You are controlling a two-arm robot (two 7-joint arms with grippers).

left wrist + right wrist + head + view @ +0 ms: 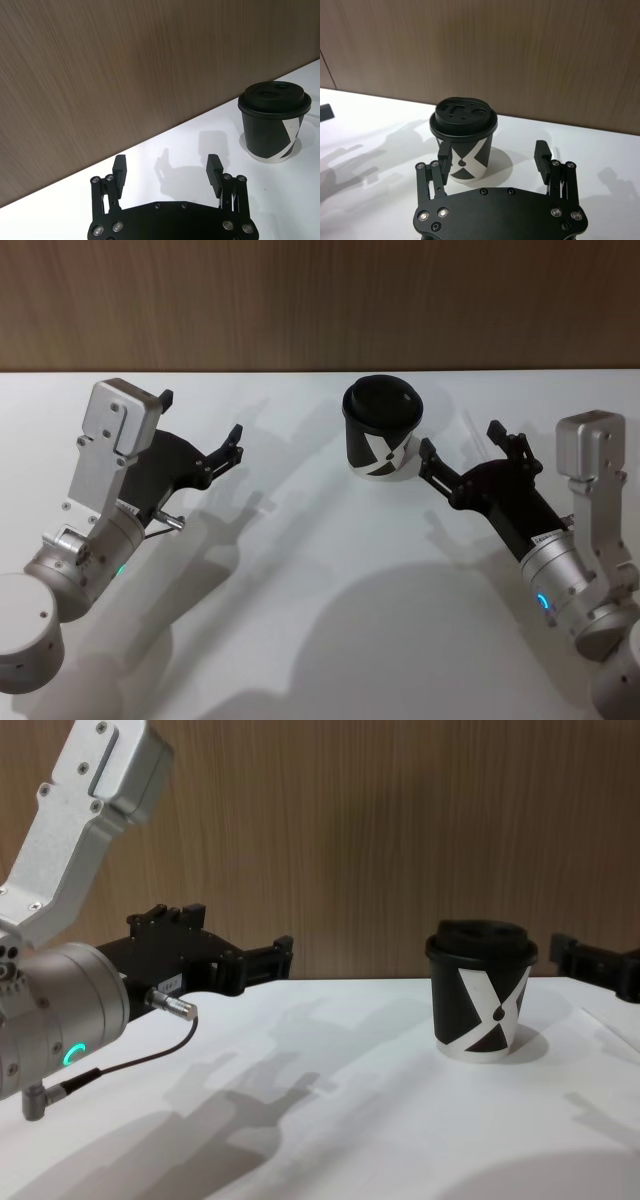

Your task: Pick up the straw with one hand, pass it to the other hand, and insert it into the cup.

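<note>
flanking cup [383,428]: left gripper [201,415], right gripper [461,438]

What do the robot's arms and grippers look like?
Both arms are silver-grey metal with round joints and boxy, screwed brackets. The left gripper and right gripper are matte black, two-fingered, on screw-studded linkage plates. Small lights glow on the wrists: green left, blue right. A thin black cable with metal plugs loops by the left wrist.
</note>
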